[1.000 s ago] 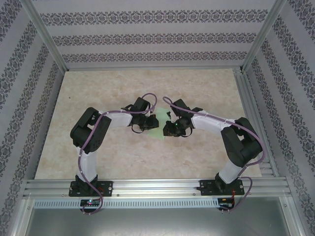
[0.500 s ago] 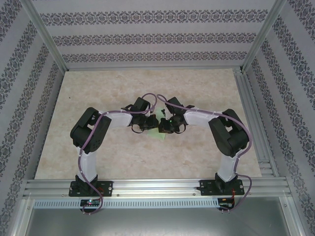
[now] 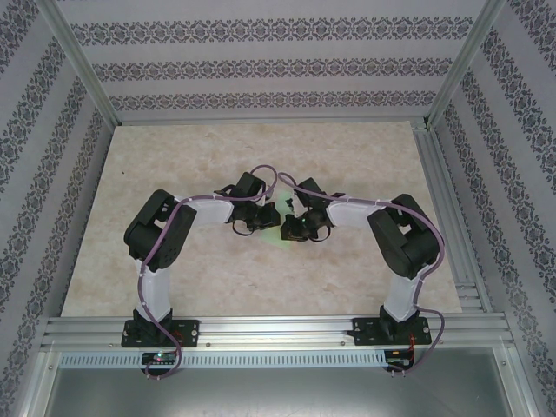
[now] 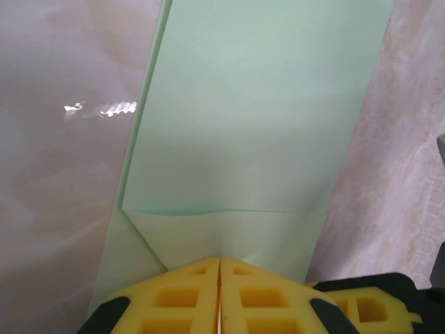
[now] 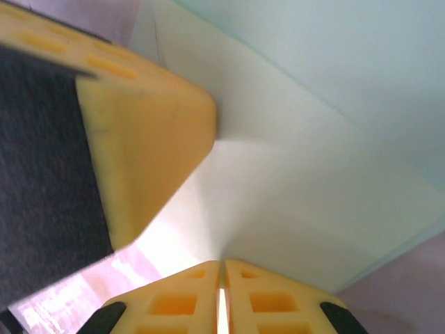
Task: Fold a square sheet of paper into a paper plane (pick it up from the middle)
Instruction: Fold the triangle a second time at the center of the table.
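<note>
The table spreads open marbled surface on all sides of the arms. At frame centre the folded sheet of paper sits between both grippers. The left gripper pinches its bottom edge, and the right gripper, pads nearly together, presses on the folded flap.

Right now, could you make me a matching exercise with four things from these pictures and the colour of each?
Things:
1 paper sheet
2 left gripper's fingers
3 left arm's cable
4 table top

Colours:
A purple
B beige, marbled
C pale green
D yellow

Pairs: 1-C; 2-D; 3-A; 4-B
</note>
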Controlling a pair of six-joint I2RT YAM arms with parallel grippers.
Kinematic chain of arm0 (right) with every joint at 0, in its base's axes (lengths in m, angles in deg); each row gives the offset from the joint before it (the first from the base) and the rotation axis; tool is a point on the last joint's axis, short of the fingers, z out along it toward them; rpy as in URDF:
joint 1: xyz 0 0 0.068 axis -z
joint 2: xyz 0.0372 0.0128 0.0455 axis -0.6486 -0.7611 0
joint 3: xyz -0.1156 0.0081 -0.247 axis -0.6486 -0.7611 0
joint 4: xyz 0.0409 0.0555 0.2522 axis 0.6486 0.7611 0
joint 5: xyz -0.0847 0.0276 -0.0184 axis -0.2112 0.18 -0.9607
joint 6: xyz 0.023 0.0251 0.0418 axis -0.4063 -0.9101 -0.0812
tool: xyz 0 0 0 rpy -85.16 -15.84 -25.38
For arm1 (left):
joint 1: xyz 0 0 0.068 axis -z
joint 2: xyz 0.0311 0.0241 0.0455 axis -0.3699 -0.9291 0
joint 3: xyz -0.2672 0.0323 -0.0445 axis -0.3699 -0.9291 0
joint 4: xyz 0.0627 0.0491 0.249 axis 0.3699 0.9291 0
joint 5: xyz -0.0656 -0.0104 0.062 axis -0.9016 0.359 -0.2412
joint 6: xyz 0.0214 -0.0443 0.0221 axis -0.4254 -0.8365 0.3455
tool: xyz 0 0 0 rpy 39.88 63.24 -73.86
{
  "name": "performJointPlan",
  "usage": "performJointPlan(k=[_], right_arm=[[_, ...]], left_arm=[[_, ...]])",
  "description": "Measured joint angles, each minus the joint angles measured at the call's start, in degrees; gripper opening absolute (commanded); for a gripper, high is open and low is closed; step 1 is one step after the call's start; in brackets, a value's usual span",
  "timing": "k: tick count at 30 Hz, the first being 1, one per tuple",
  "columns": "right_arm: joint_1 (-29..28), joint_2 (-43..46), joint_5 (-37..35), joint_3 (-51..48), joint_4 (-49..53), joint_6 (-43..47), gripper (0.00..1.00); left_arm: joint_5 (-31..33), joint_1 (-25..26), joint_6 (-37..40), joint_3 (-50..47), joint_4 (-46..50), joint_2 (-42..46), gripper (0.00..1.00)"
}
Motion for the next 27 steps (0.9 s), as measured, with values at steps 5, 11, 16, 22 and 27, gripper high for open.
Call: performJointPlan(k=[5,11,16,22,27], right_arm=[[-0.85,1.6,0.04,-1.42,1.55,0.2,0.12],[-1.22,3.61,-0.02,-1.95,3.56,-0.09,0.12],[-1.22,3.8,-0.02,0.09,3.15,-0.31,0.13],[-1.22,2.27,-0.02,2.23,1.73,-0.31,0.12],[-1.22,-0.24,-0.04,1.95,1.64,-0.28,0.12]], left_arm=[[-0.02,0.0,-0.2,-0.04,0.0,0.0,0.1],[-0.04,0.0,-0.42,-0.11,-0.11,0.02,0.1],[-0.17,0.0,-0.44,-0.31,-0.44,0.02,0.1],[-0.2,0.0,-0.83,-0.37,-0.61,0.02,0.1],[-0.2,0.0,-1.03,-0.37,-0.61,0.02,0.1]])
